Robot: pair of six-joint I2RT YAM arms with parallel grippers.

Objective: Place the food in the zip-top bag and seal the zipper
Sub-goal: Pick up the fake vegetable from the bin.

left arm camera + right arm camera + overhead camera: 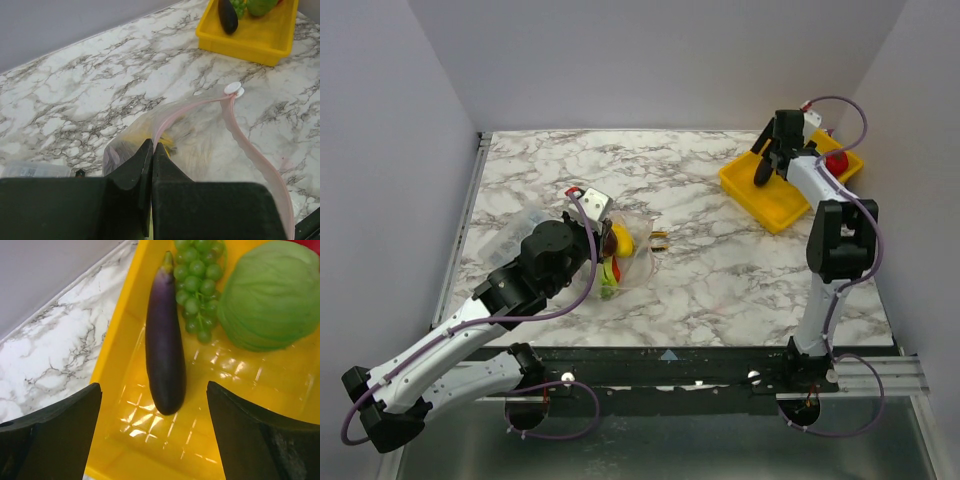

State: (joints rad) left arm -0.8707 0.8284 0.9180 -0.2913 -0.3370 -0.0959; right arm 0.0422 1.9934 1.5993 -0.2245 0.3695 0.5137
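The zip-top bag [632, 258] lies at mid-table with a yellow lemon [623, 240] and a green piece [608, 278] inside. My left gripper [603, 230] is shut on the bag's mouth edge, with the zipper [250, 150] running out from between the closed fingers [152, 146] past a white slider [233, 89]. My right gripper [767, 165] hangs open over the yellow tray [760, 200]. The dark purple eggplant [164, 355] lies between and just beyond the spread fingers of the right gripper [154, 386], untouched. Green grapes [197, 280] and a green cabbage [267, 295] lie beside it.
A red fruit [836, 165] sits at the tray's far right. A small yellow-and-black tool [660, 238] lies right of the bag. A rigid clear box [30, 169] rests to the bag's left. Grey walls enclose the marble table [720, 280] on three sides.
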